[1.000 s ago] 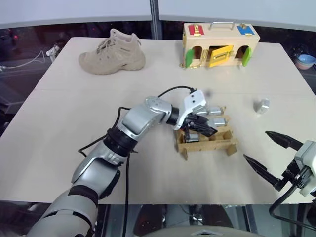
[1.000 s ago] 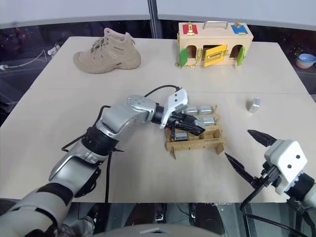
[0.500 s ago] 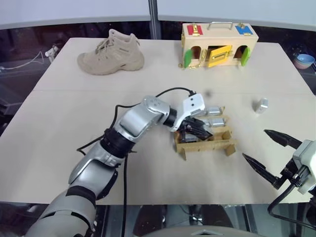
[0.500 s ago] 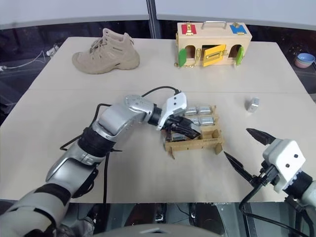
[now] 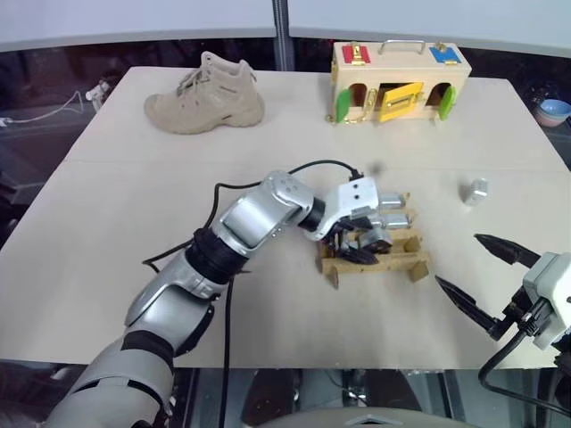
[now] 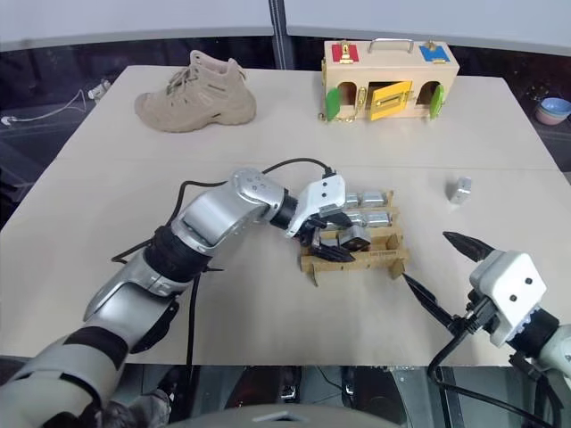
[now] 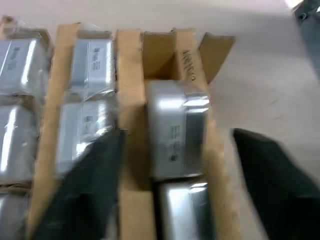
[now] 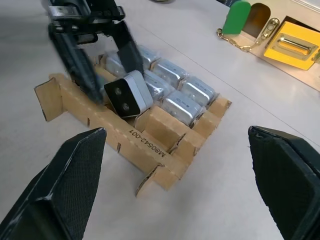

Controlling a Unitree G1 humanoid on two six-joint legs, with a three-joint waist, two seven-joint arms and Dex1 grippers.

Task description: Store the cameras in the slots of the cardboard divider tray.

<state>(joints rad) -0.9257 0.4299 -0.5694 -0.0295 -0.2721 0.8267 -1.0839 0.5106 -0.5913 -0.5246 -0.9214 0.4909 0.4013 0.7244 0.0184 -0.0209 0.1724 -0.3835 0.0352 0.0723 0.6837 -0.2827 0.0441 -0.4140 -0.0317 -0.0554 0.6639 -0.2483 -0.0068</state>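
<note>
The left hand hangs over the tray, its fingers spread to either side of a camera that sits tilted in the near row, so that corner is blocked from above. Packed cameras fill the two far rows. Bare tabletop lies open left of the tray and between it and the right hand, which waits apart with spread fingers. A loose camera, a boot and a wooden box stand well clear.

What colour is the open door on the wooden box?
Yellow door, clearest in the right eye view.
</note>
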